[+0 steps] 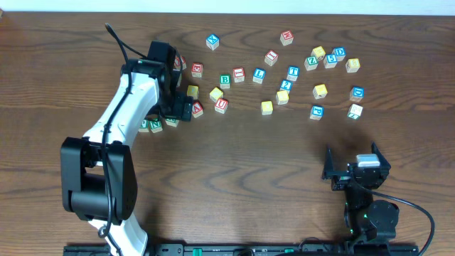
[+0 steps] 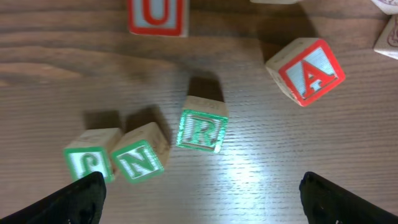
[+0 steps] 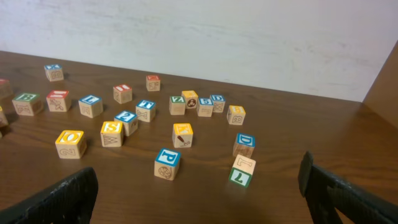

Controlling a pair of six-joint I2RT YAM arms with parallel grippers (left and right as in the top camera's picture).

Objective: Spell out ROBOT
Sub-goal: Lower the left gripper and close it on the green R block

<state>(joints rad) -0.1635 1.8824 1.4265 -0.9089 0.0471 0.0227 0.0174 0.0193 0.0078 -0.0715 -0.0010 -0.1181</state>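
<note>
R cube (image 2: 201, 130) lies on the counter (image 2: 74, 74) just ahead of the wide, empty left tool (image 2: 200, 186), with the N cube (image 2: 143, 160) close beside it; the right tool (image 3: 196, 180) gapes empty too. Probably the first letter is the step in hand: the left tool must straddle R while staying clear of N. B cube (image 1: 225, 80) and T cube (image 1: 293, 72) wait farther back; no container shows.

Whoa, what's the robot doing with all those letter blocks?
It's supposed to spell ROBOT. The left gripper hangs open over the green R block, which sits beside a green N block. It isn't holding anything. The right gripper sits open and empty near the front of the table. The other blocks lie scattered, so no word is lined up yet.
</note>
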